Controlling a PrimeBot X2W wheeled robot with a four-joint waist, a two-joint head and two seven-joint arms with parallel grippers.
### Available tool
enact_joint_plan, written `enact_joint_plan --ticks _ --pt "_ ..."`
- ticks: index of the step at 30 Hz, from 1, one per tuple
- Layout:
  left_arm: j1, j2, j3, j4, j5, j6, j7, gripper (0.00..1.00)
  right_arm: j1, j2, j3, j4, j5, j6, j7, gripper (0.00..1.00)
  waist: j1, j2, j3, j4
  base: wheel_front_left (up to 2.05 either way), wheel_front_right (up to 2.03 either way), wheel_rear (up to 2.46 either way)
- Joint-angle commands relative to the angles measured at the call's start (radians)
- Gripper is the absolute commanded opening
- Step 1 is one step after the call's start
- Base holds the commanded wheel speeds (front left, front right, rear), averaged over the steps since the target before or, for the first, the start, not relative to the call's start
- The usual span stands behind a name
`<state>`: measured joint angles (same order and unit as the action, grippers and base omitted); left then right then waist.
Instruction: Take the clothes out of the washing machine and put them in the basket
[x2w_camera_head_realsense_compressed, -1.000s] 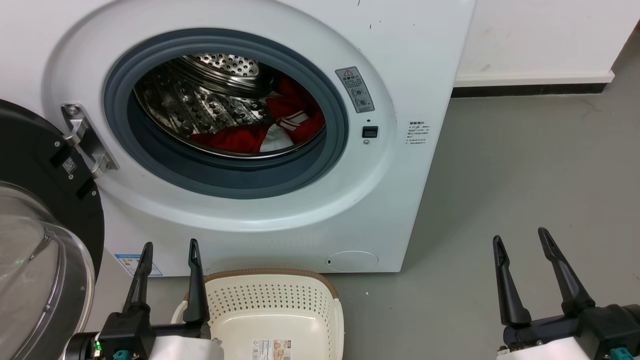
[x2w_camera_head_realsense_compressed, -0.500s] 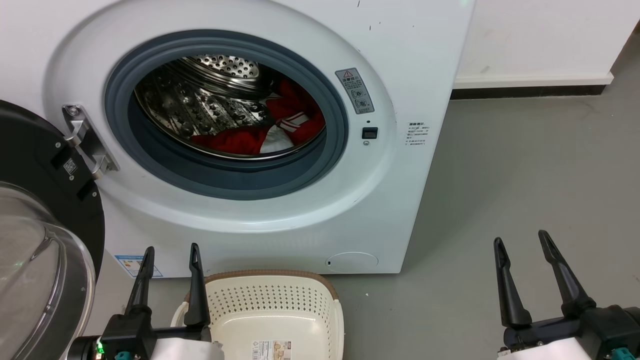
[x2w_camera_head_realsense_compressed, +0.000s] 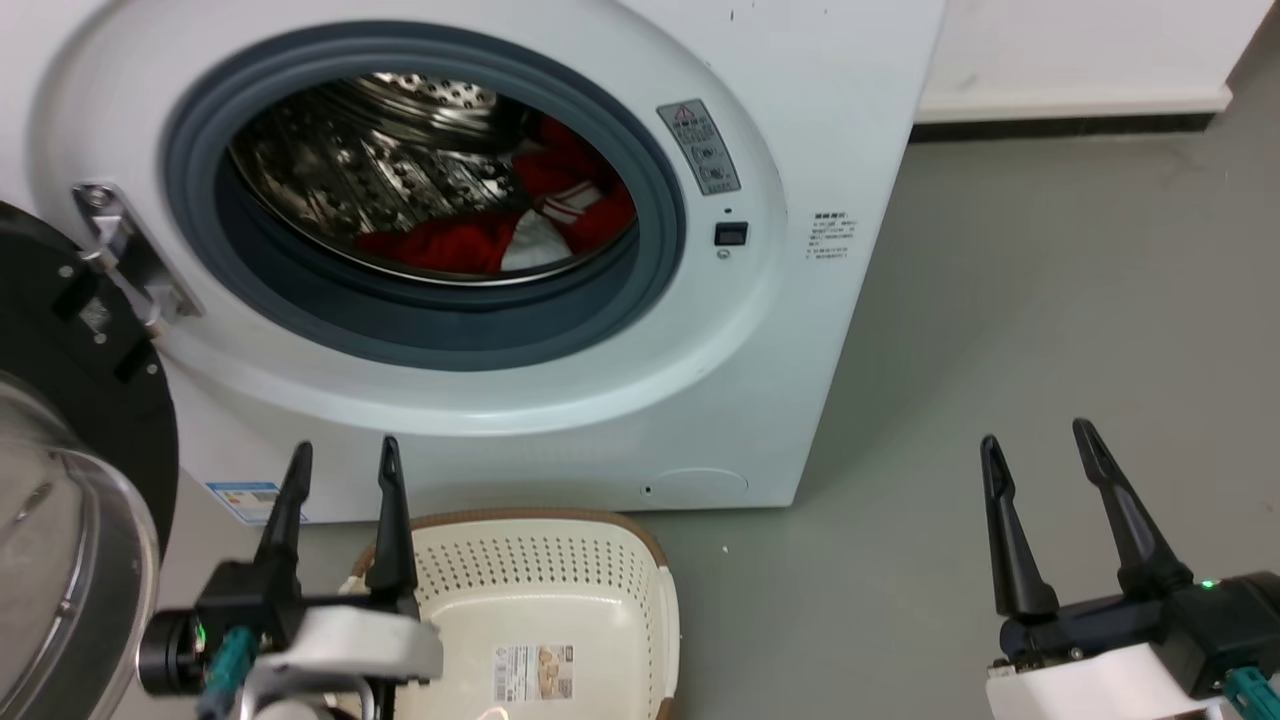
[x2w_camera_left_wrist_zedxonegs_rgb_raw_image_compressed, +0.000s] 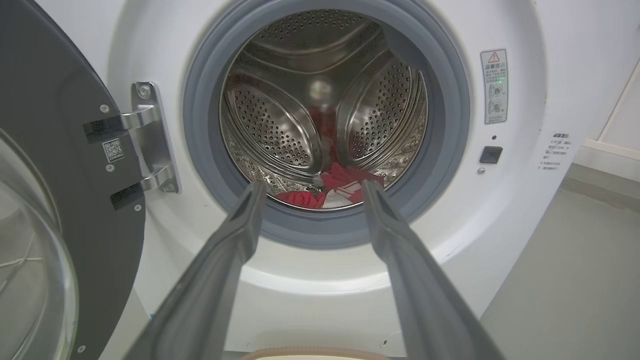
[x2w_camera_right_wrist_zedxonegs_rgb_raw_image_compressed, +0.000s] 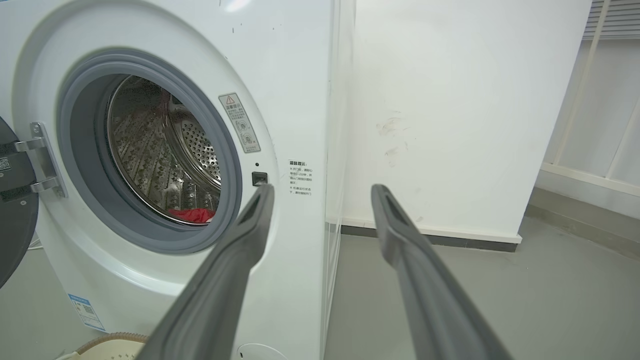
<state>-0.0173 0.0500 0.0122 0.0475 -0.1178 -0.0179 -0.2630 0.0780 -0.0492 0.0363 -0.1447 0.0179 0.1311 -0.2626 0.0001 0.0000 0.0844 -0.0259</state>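
The view and the left gripper had shifted. Left gripper (x2w_camera_head_realsense_compressed: 345, 447) and right gripper (x2w_camera_head_realsense_compressed: 1037, 434) gaped empty. Bright red cloth clothes (x2w_camera_head_realsense_compressed: 450, 245) waited ahead of the left jaws, in the big white washing machine (x2w_camera_head_realsense_compressed: 780, 330).

Washing machine (x2w_camera_head_realsense_compressed: 800, 330): one.
Porthole door (x2w_camera_head_realsense_compressed: 100, 420): one, hung on one metal hinge (x2w_camera_head_realsense_compressed: 120, 255).
Basket (x2w_camera_head_realsense_compressed: 540, 525): one.
Clothes (x2w_camera_head_realsense_compressed: 450, 245): one red heap with white bits in the drum; from here I can't tell how many pieces.
Grippers: two, the left gripper (x2w_camera_head_realsense_compressed: 344, 447) and the right gripper (x2w_camera_head_realsense_compressed: 1036, 432), two dark fingers each, four in all.
Warning sticker (x2w_camera_head_realsense_compressed: 698, 148): one.
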Motion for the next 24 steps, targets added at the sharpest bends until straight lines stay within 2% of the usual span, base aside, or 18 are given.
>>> enact_joint_plan --ticks 1,4,10,16,24 --pt "-0.027 0.001 0.006 0.013 0.0 -0.009 -0.003 1.0 -0.015 -0.002 0.002 -0.005 0.002 -0.001 -0.004 1.0 -0.0001 0.0 0.024 -0.011 0.0 0.0 0.0" --pt "-0.105 0.004 0.036 0.076 0.011 -0.041 -0.003 1.0 -0.045 -0.002 0.007 -0.013 0.007 -0.001 -0.004 1.0 -0.0001 0.0 0.062 -0.03 0.0 0.0 0.0" --pt "-0.3 0.057 0.093 0.202 0.018 -0.08 -0.003 1.0 -0.089 -0.002 0.015 -0.029 0.019 -0.001 -0.003 1.0 -0.0001 0.0 0.154 -0.084 0.0 0.0 0.0" --pt "-0.529 0.16 0.092 0.364 0.037 -0.102 -0.003 1.0 -0.147 -0.001 0.018 -0.048 0.033 -0.001 -0.003 1.0 -0.0001 0.0 0.271 -0.149 0.0 0.0 0.0" --pt "-0.852 0.3 0.036 0.598 0.019 -0.11 0.021 1.0 -0.214 -0.001 0.017 -0.069 0.069 -0.001 -0.003 1.0 -0.0001 0.0 0.419 -0.224 0.0 0.0 0.0"
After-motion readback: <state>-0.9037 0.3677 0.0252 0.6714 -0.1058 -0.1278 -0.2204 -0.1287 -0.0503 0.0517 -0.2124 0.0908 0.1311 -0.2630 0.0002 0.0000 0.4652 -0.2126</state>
